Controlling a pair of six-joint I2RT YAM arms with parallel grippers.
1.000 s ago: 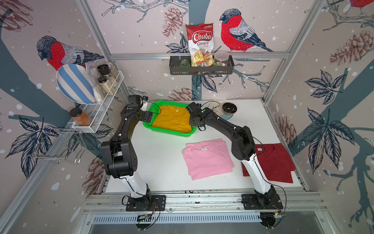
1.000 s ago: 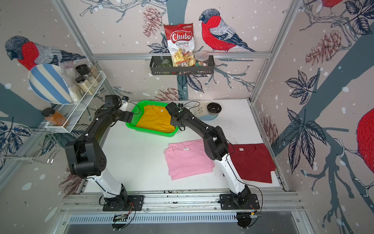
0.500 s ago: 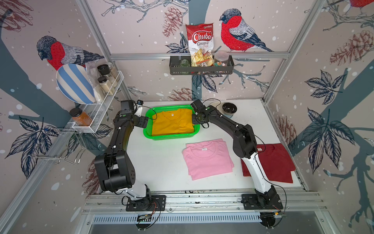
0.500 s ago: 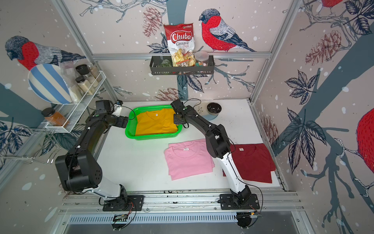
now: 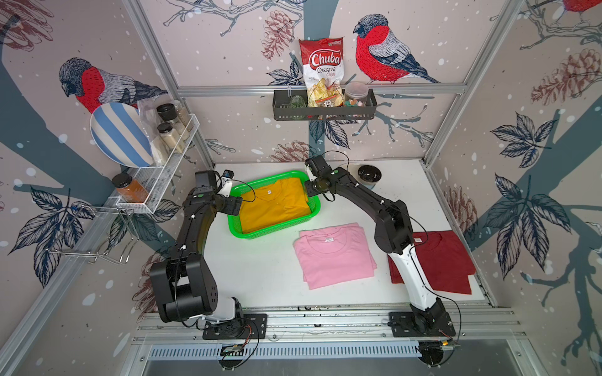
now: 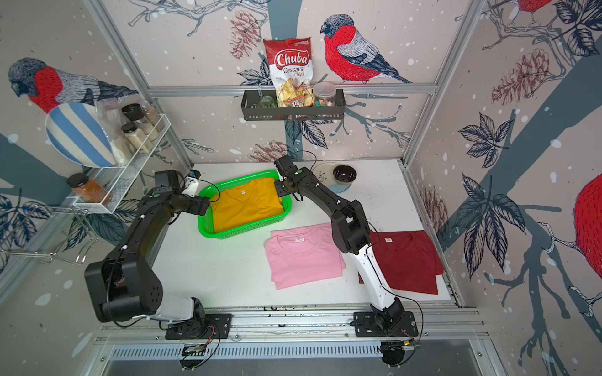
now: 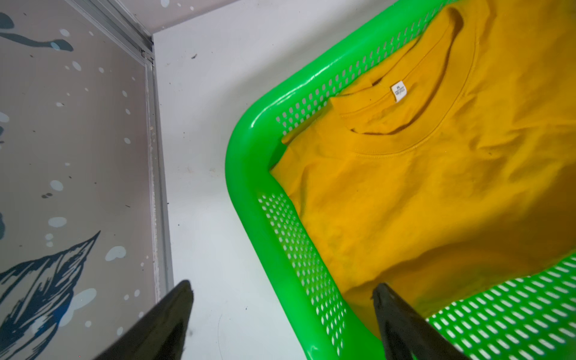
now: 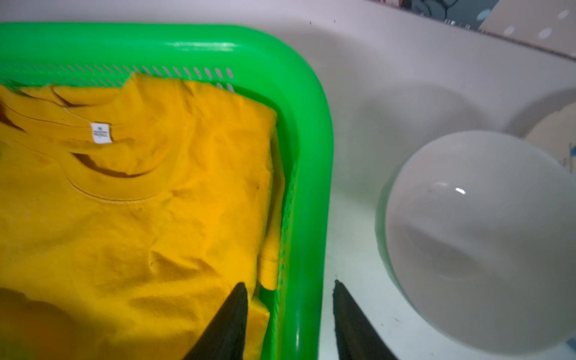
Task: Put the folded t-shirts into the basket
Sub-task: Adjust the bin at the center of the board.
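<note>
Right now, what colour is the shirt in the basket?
The shirt is mustard yellow, clearest in the left wrist view.

The walls (image 5: 228,48) were all papered in a pinkish-grey winter print with big red bullfinches (image 5: 381,48), pine cones and dark leaves, framed by aluminium posts (image 5: 156,55). In both top views a black wire shelf (image 5: 325,112) hung upper centre with a Chuba chips bag (image 5: 321,65) and jars. A white mesh rack (image 5: 163,172) at the left held a striped plate (image 5: 119,133). There was a white tabletop (image 5: 260,270) with metal rails (image 5: 325,317) along the bottom, and the light was soft and even.

Mustard t-shirt (image 5: 277,205); green basket (image 5: 247,235); pink t-shirt (image 5: 335,257); dark red t-shirt (image 5: 446,257)
</note>
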